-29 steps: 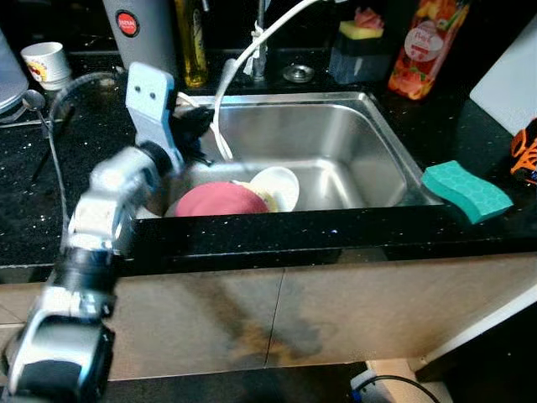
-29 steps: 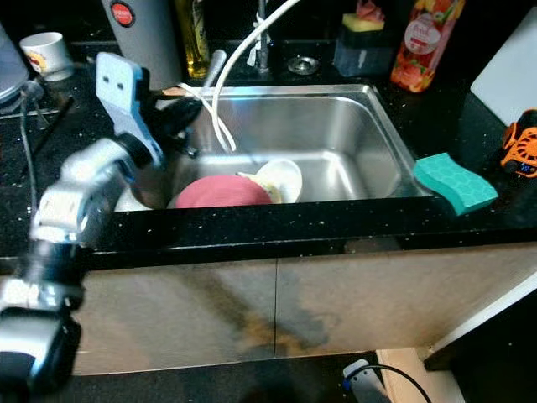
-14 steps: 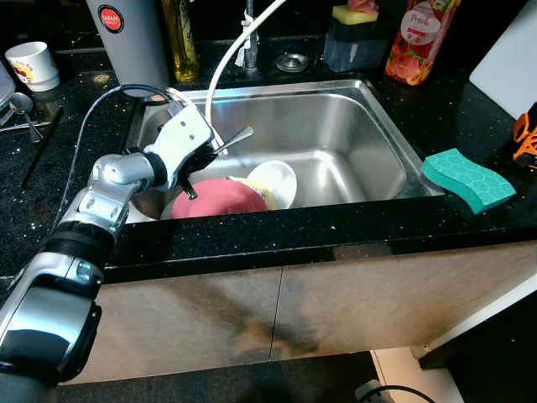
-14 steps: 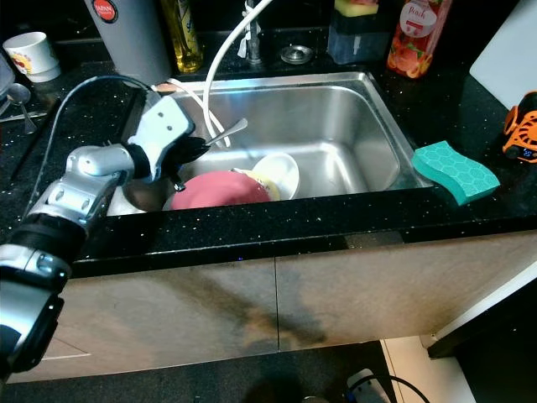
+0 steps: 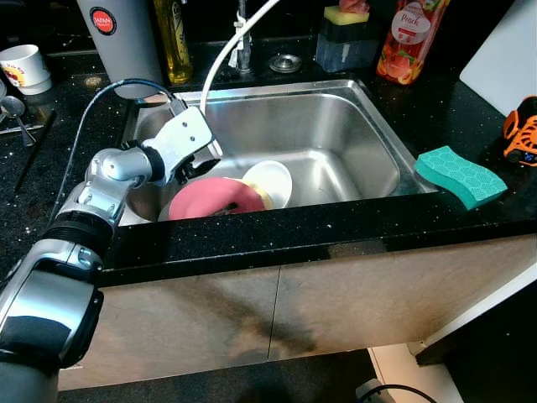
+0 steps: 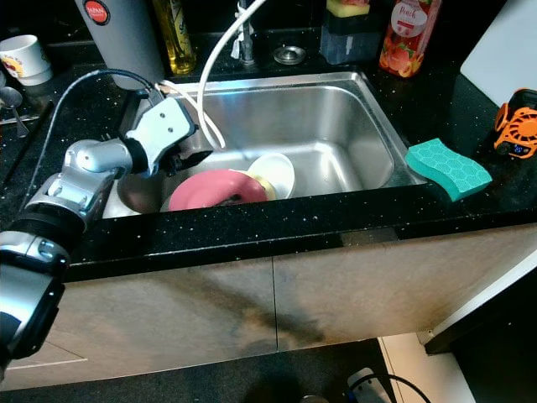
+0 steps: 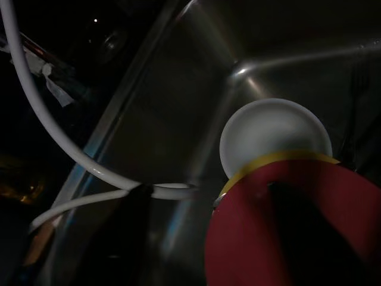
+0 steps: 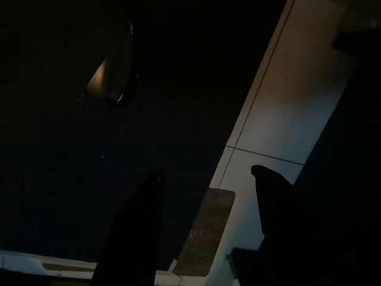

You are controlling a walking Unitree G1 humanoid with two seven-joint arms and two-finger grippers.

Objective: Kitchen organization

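My left gripper (image 7: 202,238) has dropped into the stainless steel sink (image 5: 352,126), spoon gone; fingers now spread, empty, over the round red plate (image 5: 214,199) beside the white bowl (image 5: 268,182). Right arm idle.

A grey cylindrical container (image 5: 120,35) at the back left of the counter carries a round red badge with the word "JAPAN" in white. The orange-red bottle (image 5: 401,40) behind the sink has a label whose top word reads roughly "Peach"; the smaller print beneath it is too fine to read. The white cup (image 5: 23,67) at the far left has a coloured printed design, but no letters on it can be made out.
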